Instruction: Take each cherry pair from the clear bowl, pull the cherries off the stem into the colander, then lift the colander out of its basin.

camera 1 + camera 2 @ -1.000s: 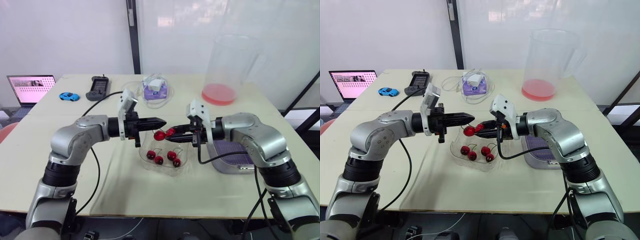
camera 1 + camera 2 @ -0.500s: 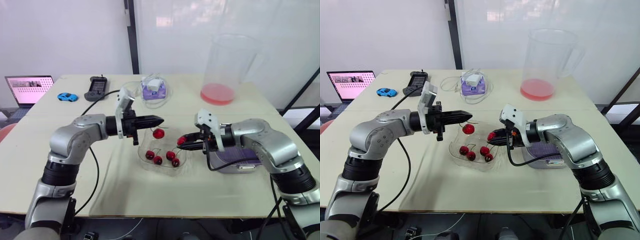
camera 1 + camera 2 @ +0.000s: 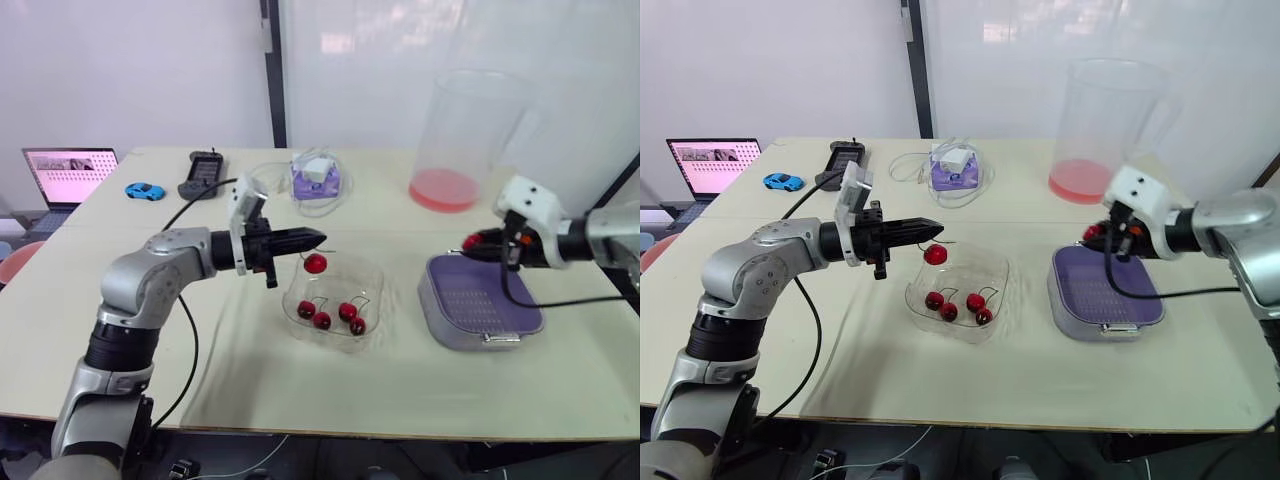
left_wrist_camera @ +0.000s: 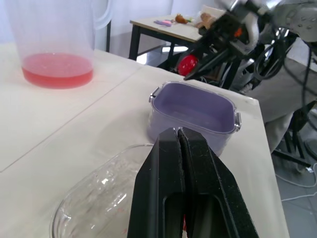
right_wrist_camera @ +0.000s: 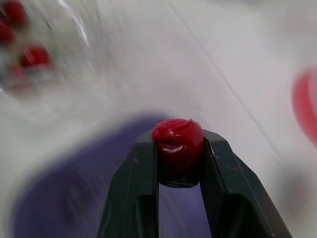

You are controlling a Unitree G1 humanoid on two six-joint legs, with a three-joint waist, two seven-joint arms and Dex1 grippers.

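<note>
The right pincer is clamped on one red cherry. The purple colander lies just below it. The cherry hangs over the far rim, so I think the middle is a bit back toward the robot. Well off past the pincer's tip sits the clear bowl. Above it, the left pincer is pinched shut on the stem with the other cherry.

The light is bright and even, coming off the frosted wall behind the table — shadows on it are soft and faint. The pitcher nearly washes out against that backlight. My right wrist view is streaked with blur; only the cherry in the right gripper reads crisp. The left wrist view is clean, with sheen on the clear bowl.
</note>
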